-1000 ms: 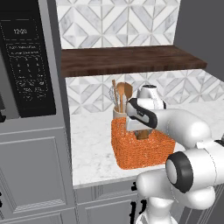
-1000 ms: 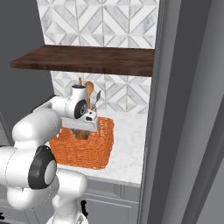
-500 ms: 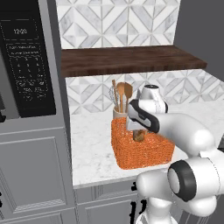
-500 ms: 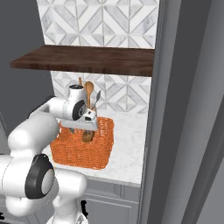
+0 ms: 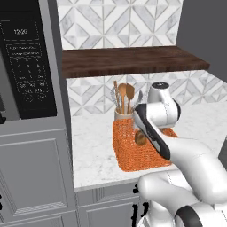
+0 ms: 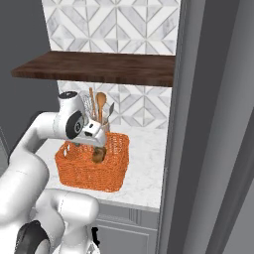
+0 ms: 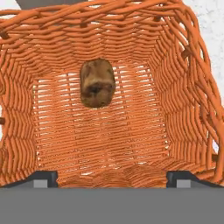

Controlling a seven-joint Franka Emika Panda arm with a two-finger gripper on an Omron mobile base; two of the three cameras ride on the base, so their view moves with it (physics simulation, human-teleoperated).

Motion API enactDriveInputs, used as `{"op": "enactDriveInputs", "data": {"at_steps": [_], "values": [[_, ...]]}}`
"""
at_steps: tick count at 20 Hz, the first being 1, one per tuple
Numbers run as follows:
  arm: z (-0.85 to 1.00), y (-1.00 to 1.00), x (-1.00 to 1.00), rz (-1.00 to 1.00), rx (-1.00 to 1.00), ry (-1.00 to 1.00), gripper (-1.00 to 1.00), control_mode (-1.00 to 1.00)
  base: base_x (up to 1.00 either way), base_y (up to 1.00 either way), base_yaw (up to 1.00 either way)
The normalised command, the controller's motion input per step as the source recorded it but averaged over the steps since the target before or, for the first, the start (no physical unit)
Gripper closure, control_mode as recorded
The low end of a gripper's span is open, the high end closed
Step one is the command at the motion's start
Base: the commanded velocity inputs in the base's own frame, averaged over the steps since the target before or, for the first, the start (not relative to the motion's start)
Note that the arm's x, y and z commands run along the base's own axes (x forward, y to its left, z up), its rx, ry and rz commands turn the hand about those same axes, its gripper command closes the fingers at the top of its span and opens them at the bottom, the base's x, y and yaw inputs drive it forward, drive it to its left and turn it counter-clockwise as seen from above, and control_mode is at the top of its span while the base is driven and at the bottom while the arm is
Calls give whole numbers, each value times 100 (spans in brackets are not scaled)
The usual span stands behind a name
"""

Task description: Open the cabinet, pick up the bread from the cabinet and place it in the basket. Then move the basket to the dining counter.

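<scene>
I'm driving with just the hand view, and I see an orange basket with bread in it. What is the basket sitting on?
Observer: The basket sits on a white marble worktop, under a dark wooden shelf.
Child: Is anything near it?
Observer: Yes, a utensil holder with wooden spoons stands between the basket and the tiled wall.

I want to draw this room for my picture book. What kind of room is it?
It looks like a kitchen. There is a black microwave set in grey cabinets, a white marble worktop with a patterned tile wall behind, and a jar of wooden spoons beside a bright orange woven wicker basket.
</scene>
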Motion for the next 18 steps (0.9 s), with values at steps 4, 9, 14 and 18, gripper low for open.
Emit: {"op": "enactDriveInputs", "data": {"at_steps": [4, 9, 14, 18], "values": [[17, -53, -11, -47, 0, 0, -100, -100, 0, 0, 0], [16, -68, 14, -33, 1, 5, -100, -100, 0, 0, 0], [-7, -29, 16, -6, 18, 29, -100, -100, 0, 0, 0], [0, -42, 7, -1, 25, 22, -100, -100, 0, 0, 0]]}}
